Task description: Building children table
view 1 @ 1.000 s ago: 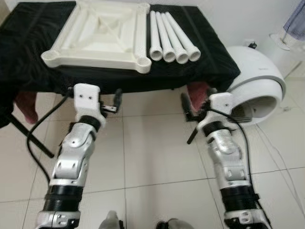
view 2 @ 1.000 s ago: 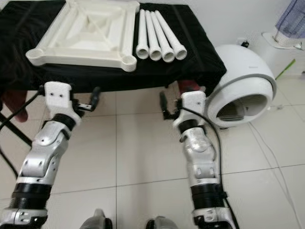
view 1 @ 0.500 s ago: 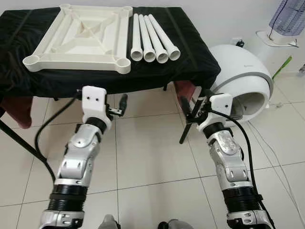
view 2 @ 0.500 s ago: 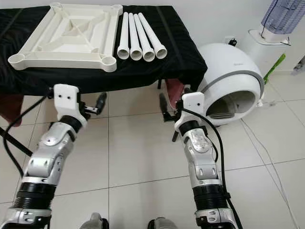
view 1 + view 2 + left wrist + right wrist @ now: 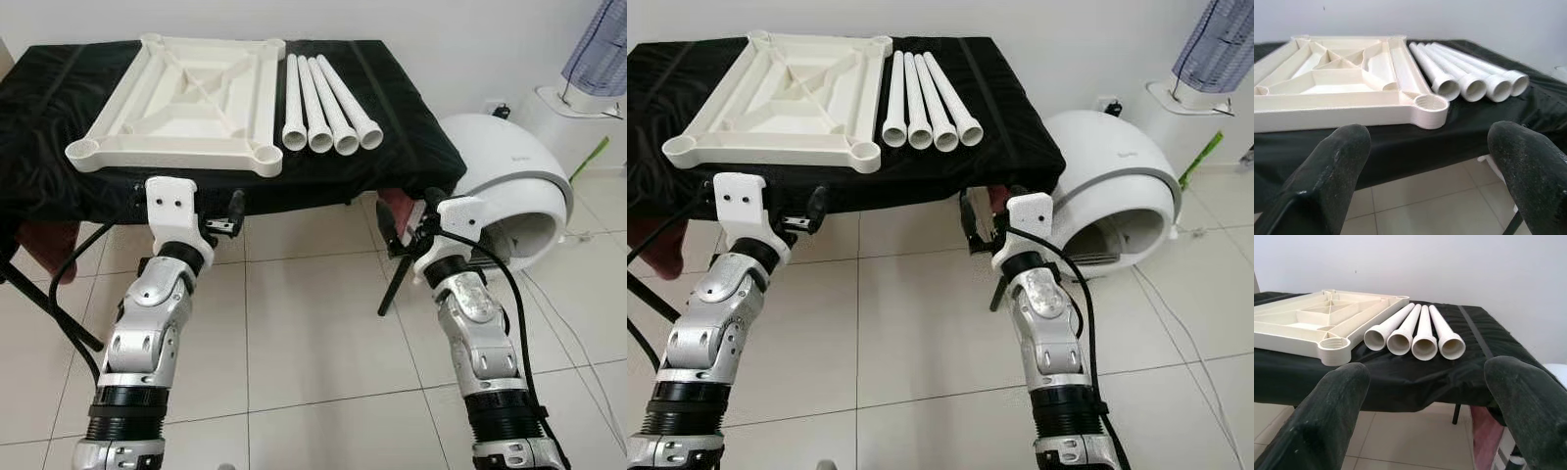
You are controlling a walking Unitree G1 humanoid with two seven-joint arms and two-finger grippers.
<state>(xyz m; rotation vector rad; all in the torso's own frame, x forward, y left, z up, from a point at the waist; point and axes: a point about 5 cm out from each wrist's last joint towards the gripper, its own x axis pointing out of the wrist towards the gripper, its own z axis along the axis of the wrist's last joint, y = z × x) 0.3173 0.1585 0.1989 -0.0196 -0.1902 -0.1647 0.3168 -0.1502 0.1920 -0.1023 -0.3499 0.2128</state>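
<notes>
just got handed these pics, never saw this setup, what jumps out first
The white tabletop lies upside down on the black-covered table, sockets at its corners facing up, with four white legs lined up side by side at its right. Both grippers hover open below the table's near edge, left gripper and right gripper, holding nothing. A white domed appliance sits on the floor at the right.

2 jointed silver metal arms with black ribbed cuffs, white boxy wrist housings bearing 2 dark screw holes, trailing black cables.
</notes>
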